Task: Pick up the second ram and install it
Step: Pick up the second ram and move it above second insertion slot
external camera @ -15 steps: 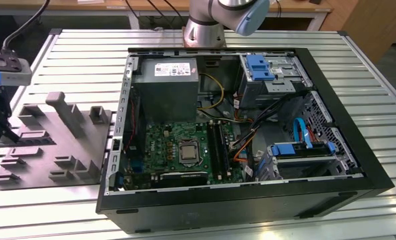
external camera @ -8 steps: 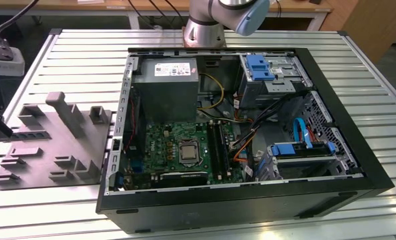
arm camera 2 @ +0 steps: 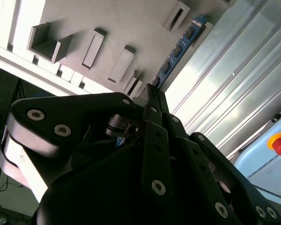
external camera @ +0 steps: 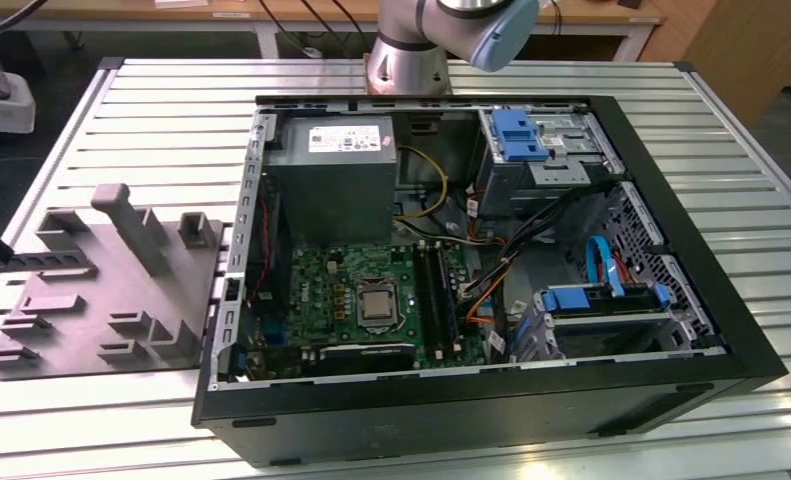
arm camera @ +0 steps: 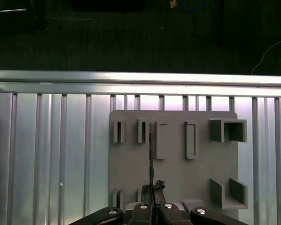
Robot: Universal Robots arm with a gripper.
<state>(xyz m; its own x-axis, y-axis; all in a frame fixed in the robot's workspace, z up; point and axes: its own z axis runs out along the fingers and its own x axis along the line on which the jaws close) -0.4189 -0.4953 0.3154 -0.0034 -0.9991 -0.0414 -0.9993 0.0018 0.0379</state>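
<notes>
Second ram (arm camera 2: 179, 50): standing on edge, held above grey holder (arm camera: 178, 173).
Fingers (arm camera 2: 152, 101): closed on its near end.
Worktop (arm camera: 47, 154): ribbed metal, under the holder.

The table (external camera: 715, 120) is bare ribbed metal, bright and smooth. On the table, the holder (external camera: 102, 300) is matt grey plastic and the case (external camera: 502, 410) is matt black. The gripper (arm camera 2: 152, 91) is satin black with shiny screw heads. The ram (arm camera 2: 180, 49) is smooth blue board with dull dark chips.
</notes>
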